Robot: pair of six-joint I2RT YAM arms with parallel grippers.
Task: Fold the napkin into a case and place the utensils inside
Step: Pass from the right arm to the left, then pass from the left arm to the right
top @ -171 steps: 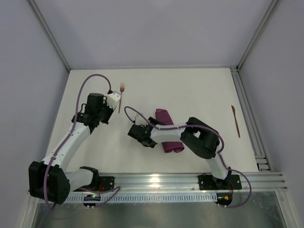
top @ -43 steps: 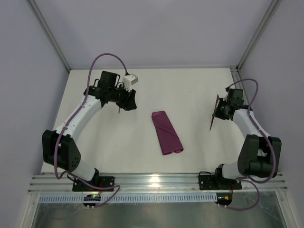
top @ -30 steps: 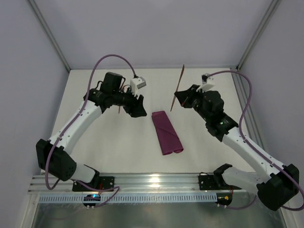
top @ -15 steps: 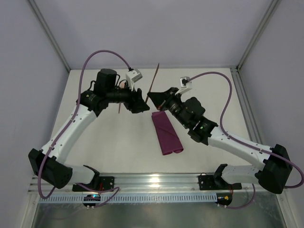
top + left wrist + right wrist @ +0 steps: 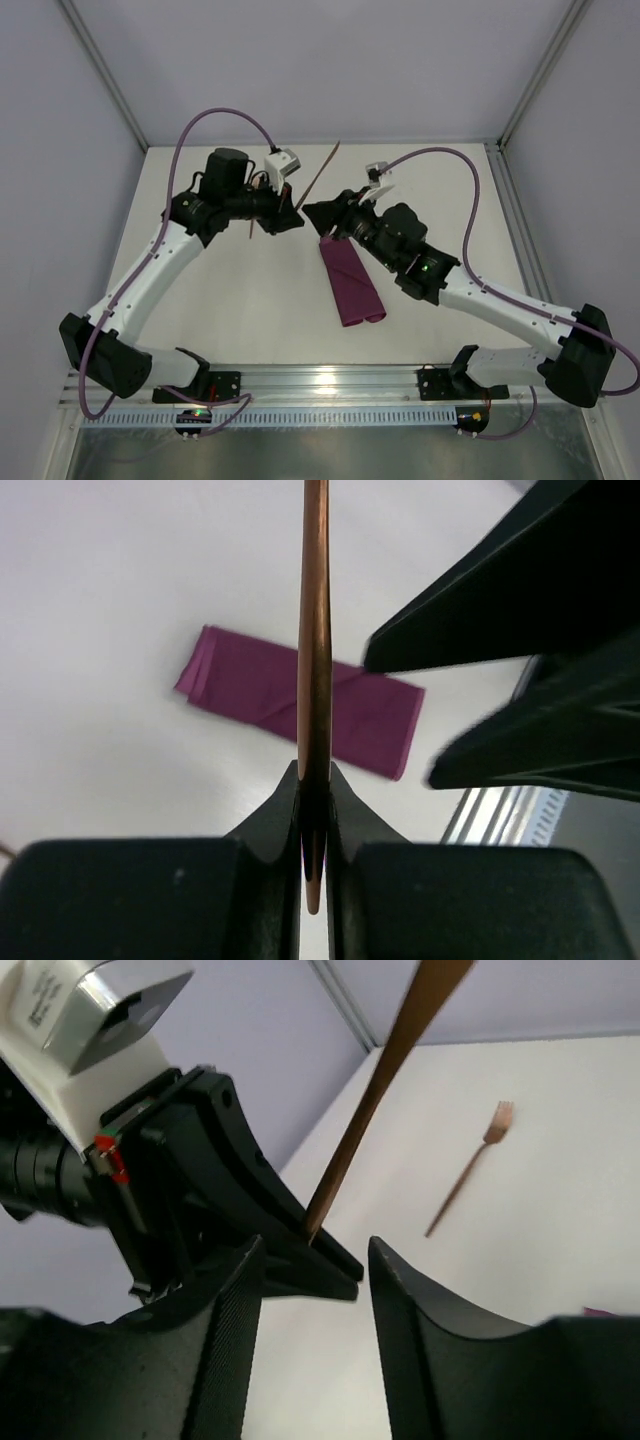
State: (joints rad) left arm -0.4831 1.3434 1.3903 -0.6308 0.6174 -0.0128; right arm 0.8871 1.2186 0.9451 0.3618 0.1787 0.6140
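A flat white counter [image 5: 250, 300] fills the middle of the frame. Pale lilac walls [image 5: 320, 70] rise behind it, and a ribbed silver aluminium rail [image 5: 330, 378] runs along its lower edge.

Glossy copper utensil [image 5: 315, 630] — matt cloth case [image 5: 245, 680]

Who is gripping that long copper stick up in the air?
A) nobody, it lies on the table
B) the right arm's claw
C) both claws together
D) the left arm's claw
D: the left gripper is pinched shut on the copper utensil, while the right gripper stands open.
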